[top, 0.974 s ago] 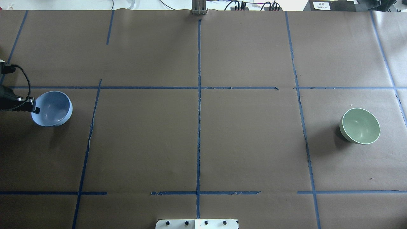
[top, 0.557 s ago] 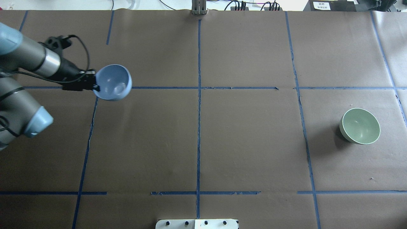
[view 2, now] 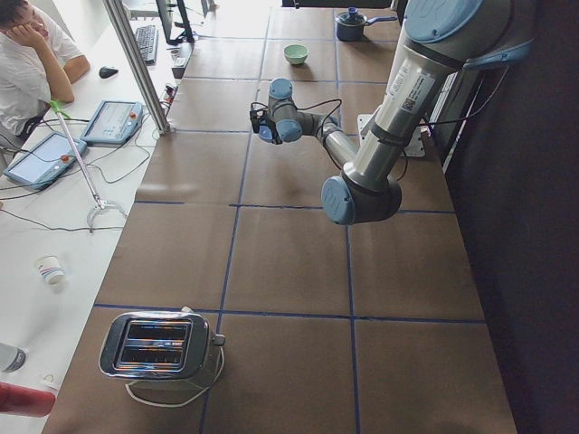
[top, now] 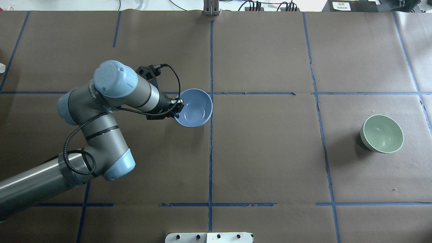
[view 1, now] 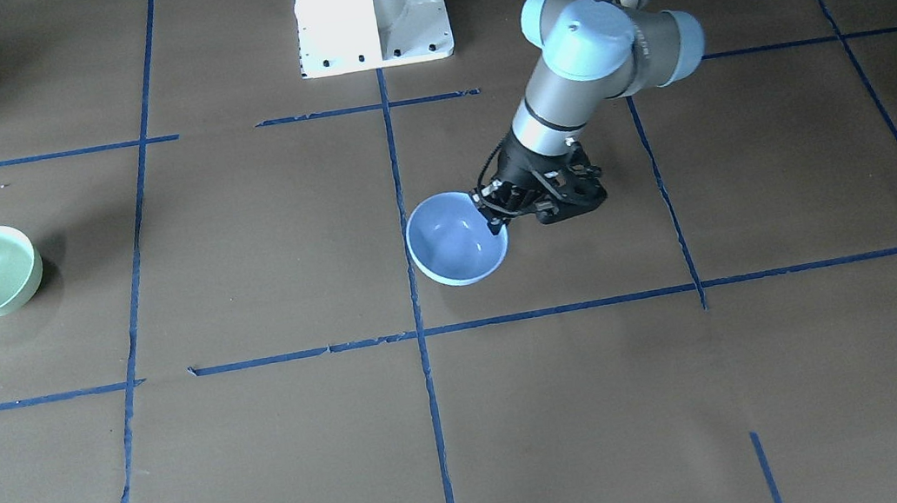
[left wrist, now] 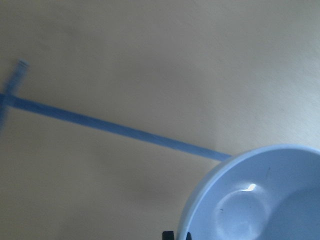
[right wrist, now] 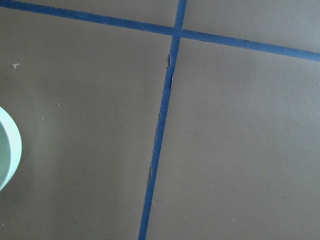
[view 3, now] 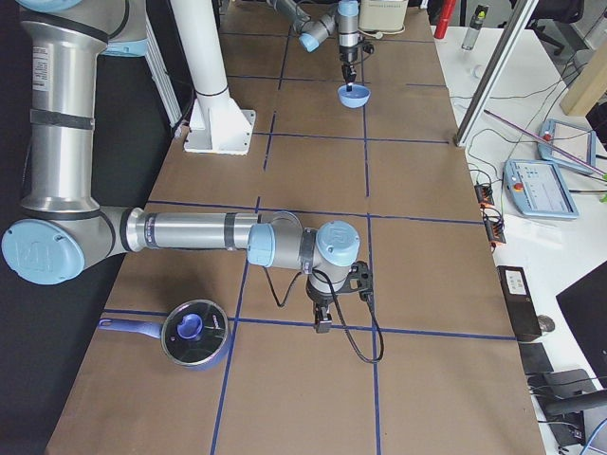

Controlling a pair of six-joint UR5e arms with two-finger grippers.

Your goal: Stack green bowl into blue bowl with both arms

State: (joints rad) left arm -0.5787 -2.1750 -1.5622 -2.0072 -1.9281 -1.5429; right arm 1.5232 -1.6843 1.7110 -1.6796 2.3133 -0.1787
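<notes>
The blue bowl (top: pixel 195 108) hangs from my left gripper (top: pixel 178 107), which is shut on its rim on the robot's left side. The bowl sits low by the table's centre tape line, also in the front view (view 1: pixel 454 244) and the left wrist view (left wrist: pixel 260 200). The green bowl (top: pixel 382 133) stands upright and alone on the table at the far right; its edge shows in the right wrist view (right wrist: pixel 7 150). My right gripper (view 3: pixel 322 324) shows only in the right side view, pointing down near the green bowl's end of the table; I cannot tell if it is open.
The white pedestal base (view 1: pixel 370 8) stands at the robot's edge. A toaster (view 2: pixel 158 345) sits at the table's left end, a lidded blue pot (view 3: pixel 194 334) at its right end. Blue tape lines cross the brown table cover (top: pixel 270 152). A person (view 2: pixel 32 54) sits beside the table.
My left arm has carried the blue bowl from the table's far left edge rightward to the centre line. The green bowl has not moved.
</notes>
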